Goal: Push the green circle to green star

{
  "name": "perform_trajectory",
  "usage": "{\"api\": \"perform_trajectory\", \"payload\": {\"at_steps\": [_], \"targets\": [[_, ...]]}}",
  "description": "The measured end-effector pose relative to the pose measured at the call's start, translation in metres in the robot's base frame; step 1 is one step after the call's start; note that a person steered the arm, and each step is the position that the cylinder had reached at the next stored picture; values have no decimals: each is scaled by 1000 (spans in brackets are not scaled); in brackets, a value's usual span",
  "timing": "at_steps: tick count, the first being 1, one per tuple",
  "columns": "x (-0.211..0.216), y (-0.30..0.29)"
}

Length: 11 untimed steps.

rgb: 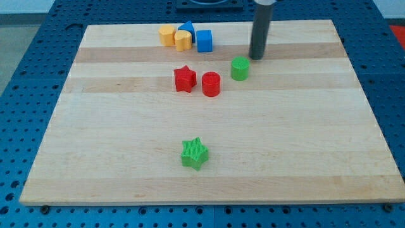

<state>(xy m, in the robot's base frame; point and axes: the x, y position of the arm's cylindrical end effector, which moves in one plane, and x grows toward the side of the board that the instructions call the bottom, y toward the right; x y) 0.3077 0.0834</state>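
The green circle (240, 68) stands on the wooden board in the upper middle of the view. The green star (194, 154) lies well below it and to the left, in the lower middle of the board. My tip (256, 57) is down on the board just to the upper right of the green circle, close to it with a small gap. The dark rod rises from there to the view's top edge.
A red circle (211, 84) and a red star (185, 79) sit just left of the green circle. At the board's top edge a cluster holds two yellow blocks (167, 35) (183, 40), a blue cube (204, 41) and a blue block (187, 27) behind them.
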Motion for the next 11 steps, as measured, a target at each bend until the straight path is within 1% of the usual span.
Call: {"api": "perform_trajectory", "payload": {"at_steps": [1, 2, 3, 4, 5, 6, 7, 8, 9, 10, 11], "targets": [[10, -20], [54, -20], [84, -20], [74, -20], [95, -24], [136, -26], [143, -27], [136, -27], [149, -45], [177, -62], [193, -68]]}}
